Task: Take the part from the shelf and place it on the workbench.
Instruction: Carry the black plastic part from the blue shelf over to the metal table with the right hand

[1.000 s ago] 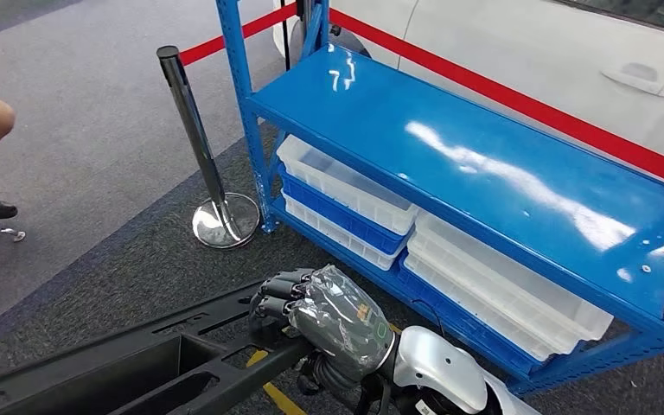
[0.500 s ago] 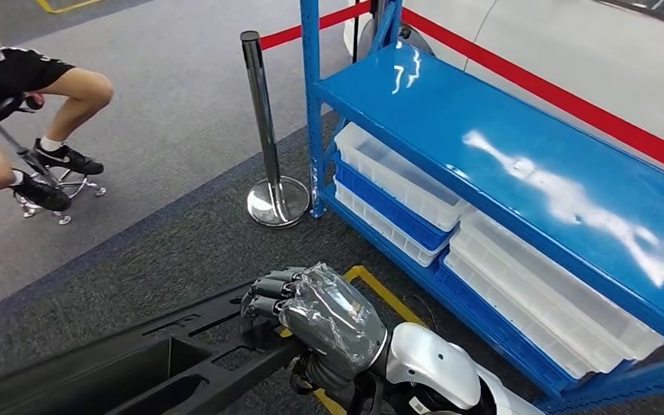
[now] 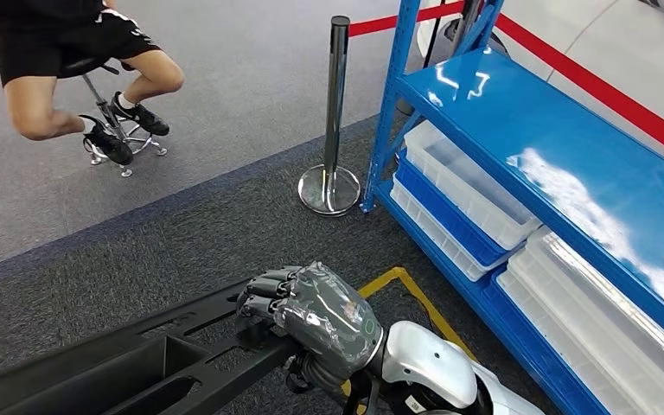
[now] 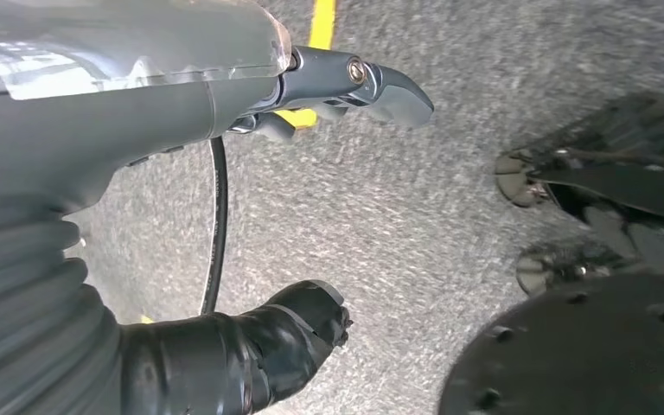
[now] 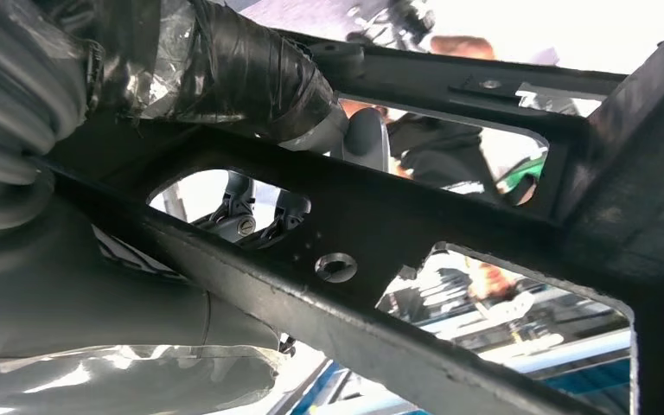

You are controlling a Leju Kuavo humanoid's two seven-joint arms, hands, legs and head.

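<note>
Bright overhead light glares white on the blue shelf (image 3: 571, 147); both wrist views are soft, the right one backlit.

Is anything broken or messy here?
Nothing looks broken or spilled. The right hand holds the long black part over the carpet, and the white bins sit neatly stacked under the blue shelf.

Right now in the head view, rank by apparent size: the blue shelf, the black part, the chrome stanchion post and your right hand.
1. Blue shelf, cut off by the frame edge.
2. Black part, enlarged by nearness to the camera.
3. Right hand, inflated by nearness.
4. Chrome stanchion post.
</note>
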